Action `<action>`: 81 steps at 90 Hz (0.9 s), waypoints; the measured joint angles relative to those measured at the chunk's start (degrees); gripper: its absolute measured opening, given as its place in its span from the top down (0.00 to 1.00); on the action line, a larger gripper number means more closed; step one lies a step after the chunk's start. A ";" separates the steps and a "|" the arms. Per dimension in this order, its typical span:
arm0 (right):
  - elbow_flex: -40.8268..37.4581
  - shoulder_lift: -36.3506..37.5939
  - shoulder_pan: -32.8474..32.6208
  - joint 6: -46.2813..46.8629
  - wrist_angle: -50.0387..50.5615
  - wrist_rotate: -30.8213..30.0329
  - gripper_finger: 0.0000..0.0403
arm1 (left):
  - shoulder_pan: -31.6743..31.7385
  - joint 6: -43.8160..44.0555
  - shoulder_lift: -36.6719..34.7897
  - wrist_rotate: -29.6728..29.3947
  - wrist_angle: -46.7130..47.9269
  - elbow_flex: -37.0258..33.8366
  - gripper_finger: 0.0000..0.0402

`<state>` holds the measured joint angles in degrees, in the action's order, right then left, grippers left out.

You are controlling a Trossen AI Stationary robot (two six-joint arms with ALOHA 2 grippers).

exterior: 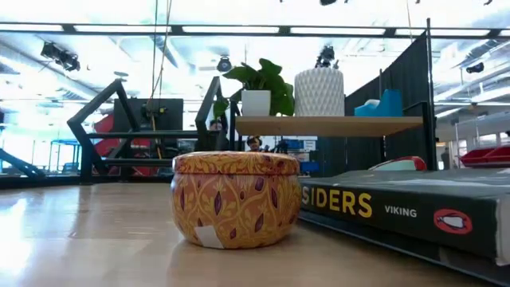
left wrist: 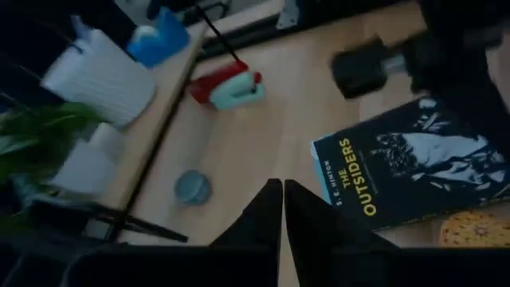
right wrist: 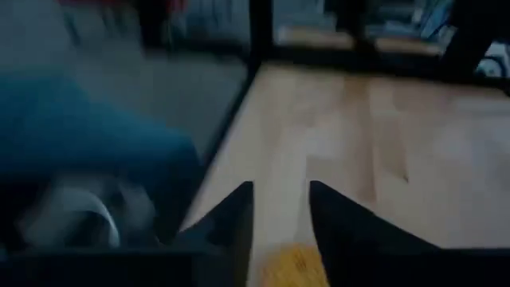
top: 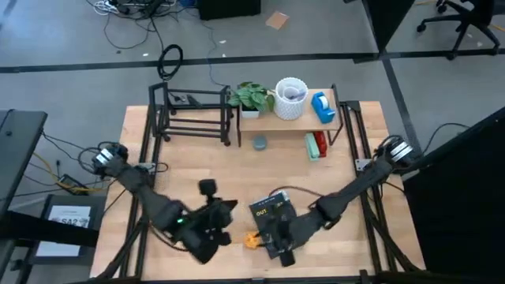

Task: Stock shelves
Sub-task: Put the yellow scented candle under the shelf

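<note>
The shelves stand along the table's far edge. The wooden plank stand (top: pixel 272 120) carries a plant (top: pixel 252 96), a white vase (top: pixel 290 98) and a blue tape dispenser (top: pixel 322 107); the black rod rack (top: pixel 193 114) stands to its left. A book, The Outsiders (top: pixel 268 211), lies flat near the table's front. A yellow patterned tin (top: pixel 251 239) rests on its base beside it. My left gripper (left wrist: pixel 282 209) hovers shut over the table left of the book. My right gripper (right wrist: pixel 279 215) is open beside the tin, whose yellow (right wrist: pixel 291 267) shows low between its fingers.
On the table under the plank lie a small grey tin (top: pixel 259 143) and a red and teal stapler (top: pixel 316 145). Black frame rails run along both table sides (top: pixel 371 197). Bare tabletop lies between the stand and the book (top: pixel 237 170).
</note>
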<state>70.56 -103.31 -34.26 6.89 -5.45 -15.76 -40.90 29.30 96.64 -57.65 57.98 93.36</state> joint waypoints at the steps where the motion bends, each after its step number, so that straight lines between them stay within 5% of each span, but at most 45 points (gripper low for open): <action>1: 0.84 -0.60 0.00 -0.56 0.77 0.35 0.69 | -0.26 0.49 -0.09 -0.07 0.35 0.00 1.00; 30: 12.83 -11.64 1.37 -2.99 13.56 10.71 0.26 | -4.56 11.53 -0.45 2.05 5.65 -0.02 1.00; 46: 14.21 -15.66 1.85 -3.03 13.59 9.40 0.07 | -6.98 13.09 -0.43 2.58 5.85 -0.02 1.00; 62: 14.21 -16.45 2.77 -2.74 15.45 0.24 0.01 | -8.95 14.86 -0.43 2.67 5.86 -0.02 1.00; 81: 14.21 -16.69 5.26 1.50 17.38 4.13 0.03 | -10.87 16.56 -0.41 2.66 5.68 -0.02 1.00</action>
<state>84.77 -120.00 -29.00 8.39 11.94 -11.63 -51.77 45.86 96.23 -54.99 63.65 93.34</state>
